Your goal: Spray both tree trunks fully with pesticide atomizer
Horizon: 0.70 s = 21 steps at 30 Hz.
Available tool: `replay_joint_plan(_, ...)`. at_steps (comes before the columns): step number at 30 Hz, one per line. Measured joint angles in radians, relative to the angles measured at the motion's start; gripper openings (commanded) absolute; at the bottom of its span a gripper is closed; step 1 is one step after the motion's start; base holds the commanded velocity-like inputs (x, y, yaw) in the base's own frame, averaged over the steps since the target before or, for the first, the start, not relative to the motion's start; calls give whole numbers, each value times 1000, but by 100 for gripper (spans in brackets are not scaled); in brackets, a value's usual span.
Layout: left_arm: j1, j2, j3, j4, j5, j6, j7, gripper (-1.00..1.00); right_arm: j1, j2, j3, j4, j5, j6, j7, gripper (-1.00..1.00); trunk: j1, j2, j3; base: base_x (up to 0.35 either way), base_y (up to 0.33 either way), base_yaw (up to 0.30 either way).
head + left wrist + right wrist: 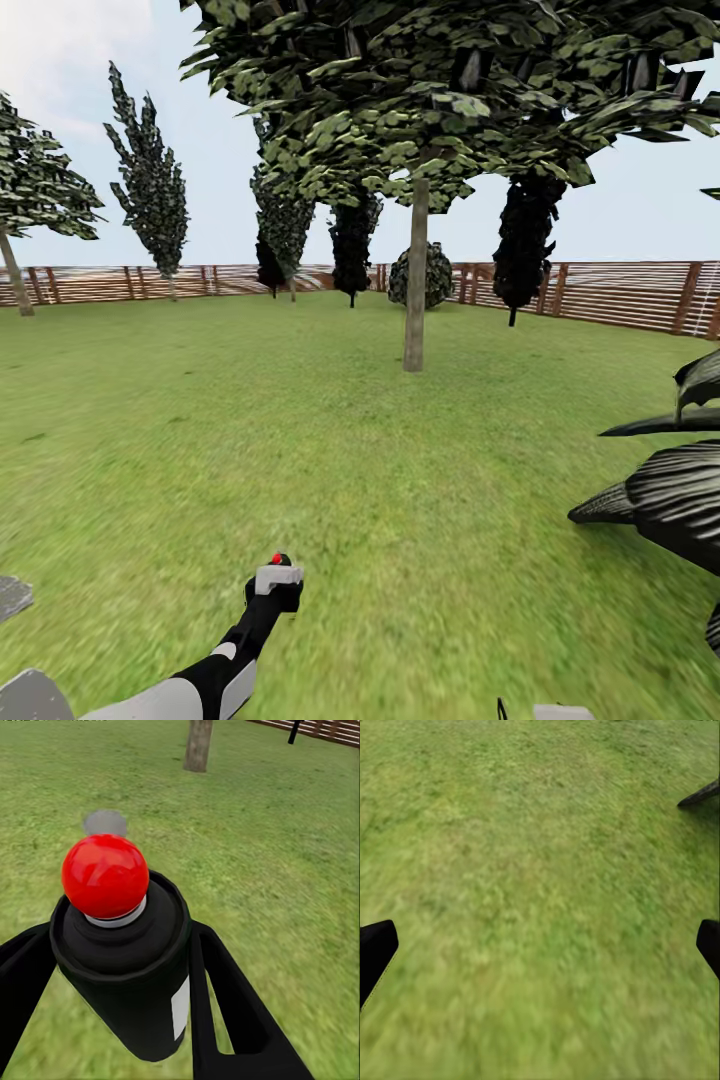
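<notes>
Your left gripper point(112, 975) holds the atomizer point(124, 967): the two black fingers point(225, 1005) are clamped on either side of its dark body, white label facing out, red knob on top. In the head view the atomizer point(276, 578) sits low and left of centre, above the lawn point(400, 520), its red knob showing on top. A tree point(440, 90) stands ahead, well apart, its bare trunk point(416, 280) upright on the grass before the fence point(620, 292). Your right gripper point(540, 945) hangs over grass, fingers point(375, 949) wide apart, nothing between them. Dark fronds point(670, 480) enter at right.
</notes>
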Motion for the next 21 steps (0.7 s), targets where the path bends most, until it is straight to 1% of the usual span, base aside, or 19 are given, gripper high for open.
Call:
replay_joint_plan(1, 0, 0, 0, 0, 0, 0, 0, -100, 0, 0, 0, 0, 0, 0, 0, 100, -4, 0, 0, 700, 0, 0)
replay_joint_plan(9, 0, 0, 0, 0, 0, 0, 0, -100, 0, 0, 0, 0, 1, 0, 0, 100, -3, 0, 0, 700, 0, 0)
replay_joint_plan(10, 0, 0, 0, 0, 0, 0, 0, -100, 0, 0, 0, 0, 1, 0, 0, 100, -3, 0, 0, 350, 0, 0)
replay_joint_plan(12, 0, 0, 0, 0, 0, 0, 0, -100, 0, 0, 0, 0, 1, 0, 1, 100, 9, 0, 0, 350, 0, 0)
replay_joint_plan(15, 0, -3, 0, 0, 0, -1, 0, -100, 0, 0, 0, 0, 2, 0, 0, 100, -4, 0, 0, 350, 0, 0)
replay_joint_plan(21, 0, -4, 0, 0, 0, -2, 0, -100, 0, 0, 0, 0, 2, 0, 1, 100, -3, 0, 0, 350, 0, 0)
